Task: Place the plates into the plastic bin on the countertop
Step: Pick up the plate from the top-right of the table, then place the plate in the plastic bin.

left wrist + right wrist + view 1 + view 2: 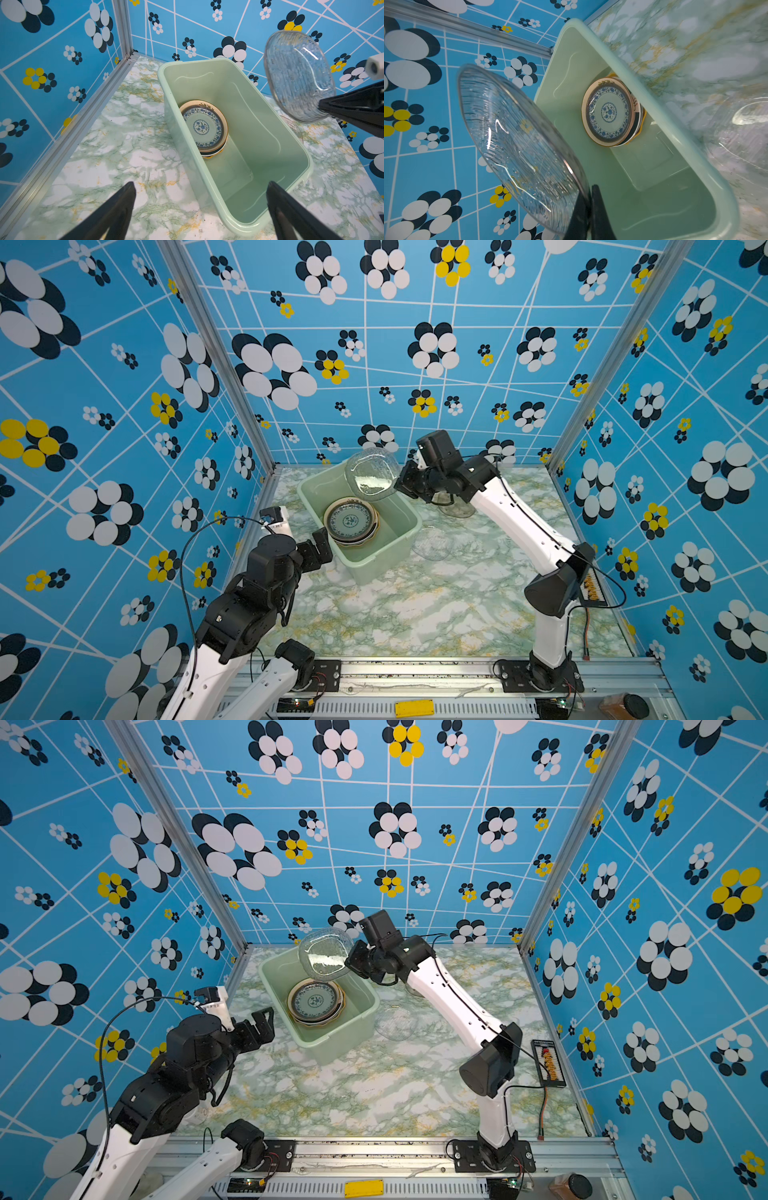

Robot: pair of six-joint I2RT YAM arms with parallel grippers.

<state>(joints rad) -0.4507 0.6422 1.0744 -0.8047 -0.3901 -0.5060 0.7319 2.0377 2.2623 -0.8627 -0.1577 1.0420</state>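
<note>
Plastic bin sits approx. 11 o'clock on countertop. Inside: plate stack, blue-patterned plate on top. R gripper clenched on clear glass plate, tilted over bin's 12 o'clock end. L gripper spread wide, empty, at bin's 8 o'clock. 2nd glass plate on countertop at bin's 3 o'clock.

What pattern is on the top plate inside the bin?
The top plate has blue floral bands on pale green, clearest in the right wrist view.
</note>
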